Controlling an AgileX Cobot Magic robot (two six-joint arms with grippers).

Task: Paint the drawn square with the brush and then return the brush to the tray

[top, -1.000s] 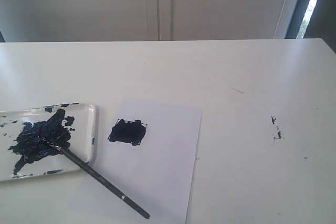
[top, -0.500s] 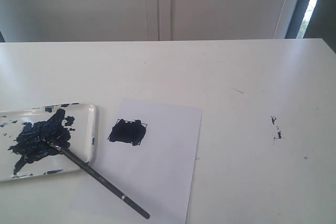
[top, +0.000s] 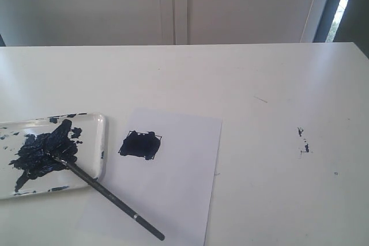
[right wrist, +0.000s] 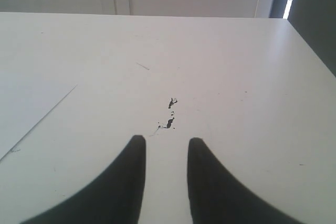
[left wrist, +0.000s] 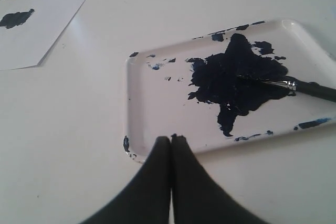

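Only wrist views show claws: left claw (left wrist: 171, 138) pressed together, right claw (right wrist: 166, 139) parted.

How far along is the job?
Done: the black-outlined drawn square on white paper is filled dark navy; the thin black brush rests bristles in the glossy white paint-smeared tray, handle overhanging its rim. In hand: nothing, left gripper and right gripper empty. Left: apparently nothing.

No legible text or labels anywhere.
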